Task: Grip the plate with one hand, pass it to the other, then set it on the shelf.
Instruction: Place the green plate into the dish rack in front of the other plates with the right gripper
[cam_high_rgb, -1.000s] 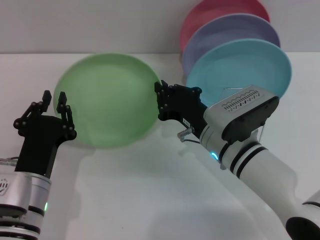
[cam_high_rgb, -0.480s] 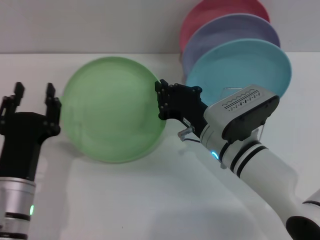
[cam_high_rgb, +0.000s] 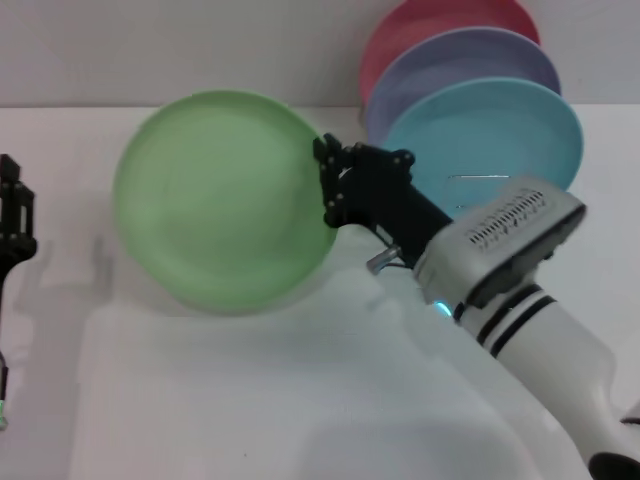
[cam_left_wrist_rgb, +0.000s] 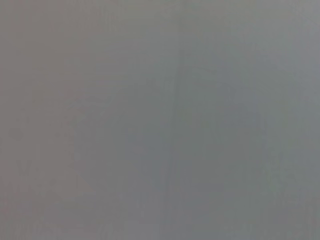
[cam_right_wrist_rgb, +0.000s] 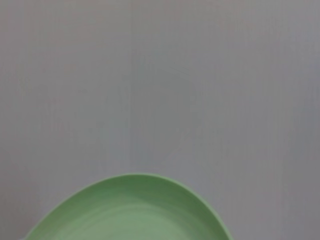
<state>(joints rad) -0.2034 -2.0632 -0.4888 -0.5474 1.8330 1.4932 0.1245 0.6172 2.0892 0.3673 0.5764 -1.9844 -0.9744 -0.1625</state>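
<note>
The right gripper (cam_high_rgb: 328, 185), jaws clamped on the rim, is holding the pale green plate (cam_high_rgb: 222, 198) upright above the table (cam_high_rgb: 250, 400). The left gripper (cam_high_rgb: 12, 215) is moving at the far left; its jaws are part open. The plate should be kept vertical while heading to the rack holding the light blue plate (cam_high_rgb: 485, 135).

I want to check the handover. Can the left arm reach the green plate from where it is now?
Probably yes: open table lies between the left pincer, at the view's left edge, and the green plate, held upright by the right pincer.
</note>
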